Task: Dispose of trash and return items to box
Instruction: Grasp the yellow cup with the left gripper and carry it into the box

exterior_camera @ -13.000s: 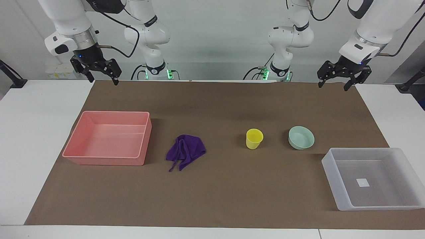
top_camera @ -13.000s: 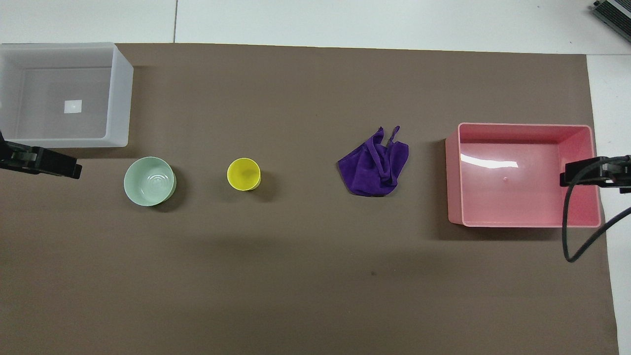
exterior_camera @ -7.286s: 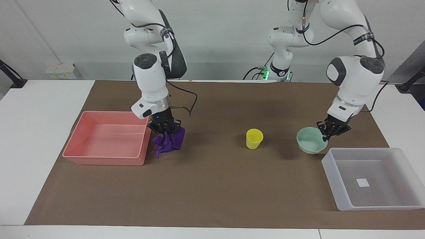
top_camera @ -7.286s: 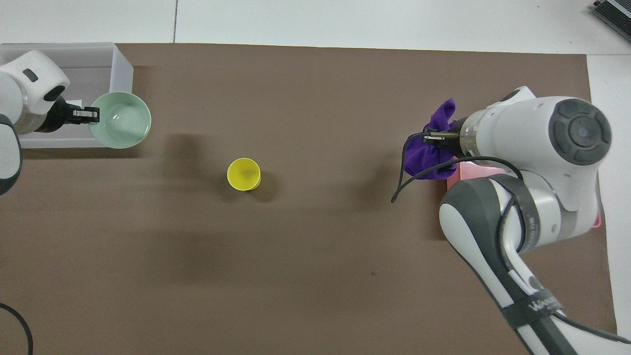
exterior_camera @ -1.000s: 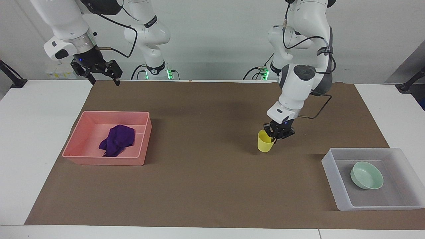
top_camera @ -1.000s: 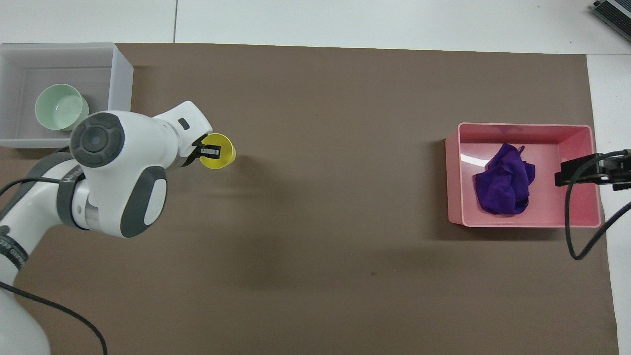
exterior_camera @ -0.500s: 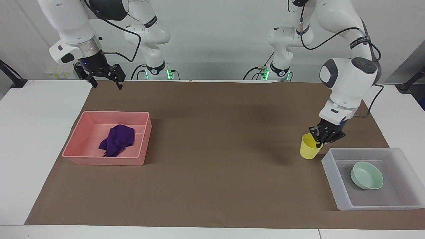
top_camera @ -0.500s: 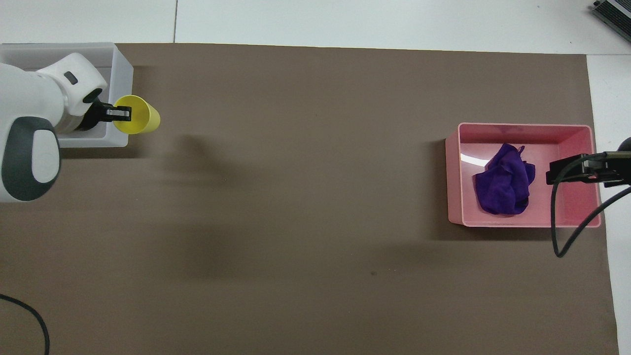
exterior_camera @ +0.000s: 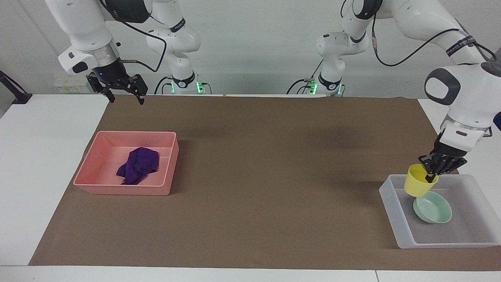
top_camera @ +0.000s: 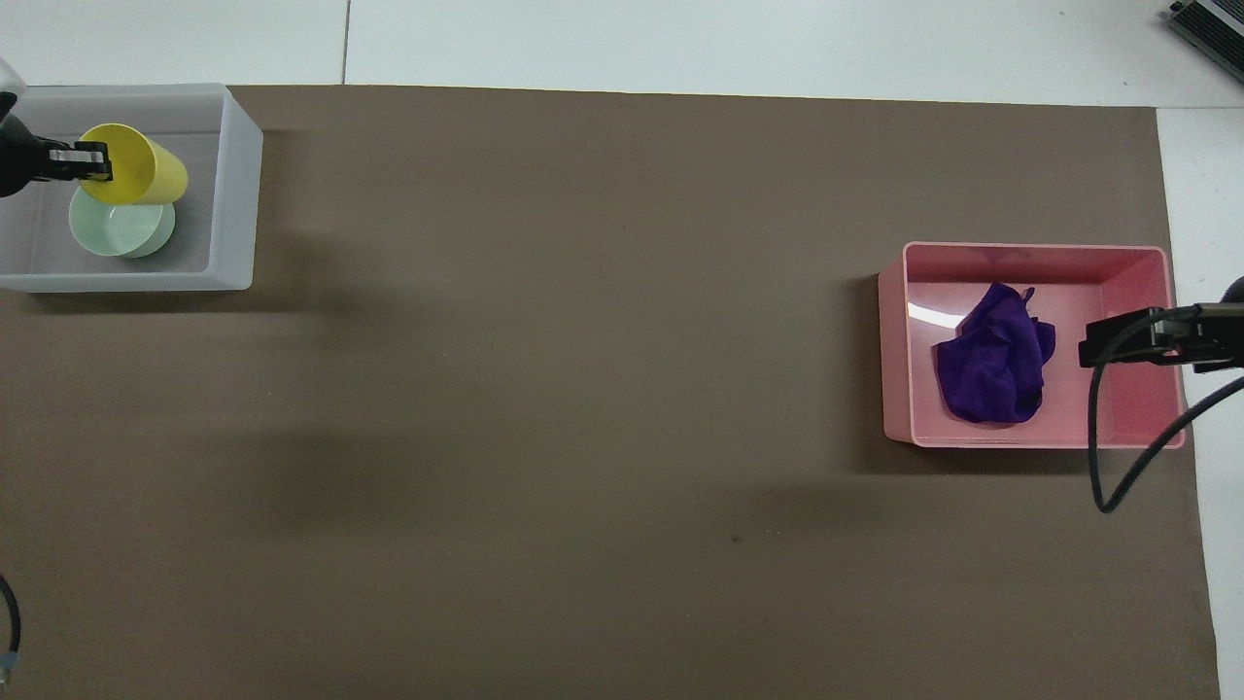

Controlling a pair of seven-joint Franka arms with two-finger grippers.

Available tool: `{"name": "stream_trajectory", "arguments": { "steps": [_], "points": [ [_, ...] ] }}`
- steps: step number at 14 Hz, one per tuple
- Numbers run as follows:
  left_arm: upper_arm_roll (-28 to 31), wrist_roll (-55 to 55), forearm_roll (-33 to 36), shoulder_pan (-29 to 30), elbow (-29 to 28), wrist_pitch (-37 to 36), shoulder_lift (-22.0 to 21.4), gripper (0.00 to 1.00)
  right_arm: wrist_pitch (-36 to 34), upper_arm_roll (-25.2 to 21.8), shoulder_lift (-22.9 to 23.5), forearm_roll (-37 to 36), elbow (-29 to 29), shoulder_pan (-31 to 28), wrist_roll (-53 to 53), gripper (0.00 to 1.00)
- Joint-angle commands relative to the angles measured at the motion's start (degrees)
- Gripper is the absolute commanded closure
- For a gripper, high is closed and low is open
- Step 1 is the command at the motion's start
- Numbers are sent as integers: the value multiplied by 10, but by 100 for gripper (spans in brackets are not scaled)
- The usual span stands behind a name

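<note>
Yellow cup point(exterior_camera: 417, 186), newly over frosted box point(exterior_camera: 395, 213), in left fingers point(exterior_camera: 431, 177).

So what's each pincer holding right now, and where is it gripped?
The left pincer holds the yellow cup by its rim, tilted, over the white tray. The right pincer waits open, holding nothing.

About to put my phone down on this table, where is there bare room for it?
The brown mat lies bare between the pink bin, which holds the purple cloth, and the translucent box. The box is crowded: the green bowl sits inside and the left end effector holds the yellow cup over it.
</note>
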Motion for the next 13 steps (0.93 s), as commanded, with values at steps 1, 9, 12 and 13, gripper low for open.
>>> {"name": "stream_trajectory", "arguments": {
  "steps": [1, 9, 12, 13],
  "points": [
    [-6, 20, 6, 26, 93, -31, 65, 100, 7, 1, -15, 1, -18, -4, -14, 0],
    [-30, 76, 3, 106, 158, -32, 170, 100, 7, 3, -15, 2, -16, 0, -15, 0],
    [-30, 75, -1, 108, 137, -30, 171, 100, 0, 10, -15, 2, -16, -2, -12, 0],
    [-29, 75, -8, 109, 125, -19, 171, 100, -7, 10, -15, 3, -16, -2, -12, 0]
  ]
}}
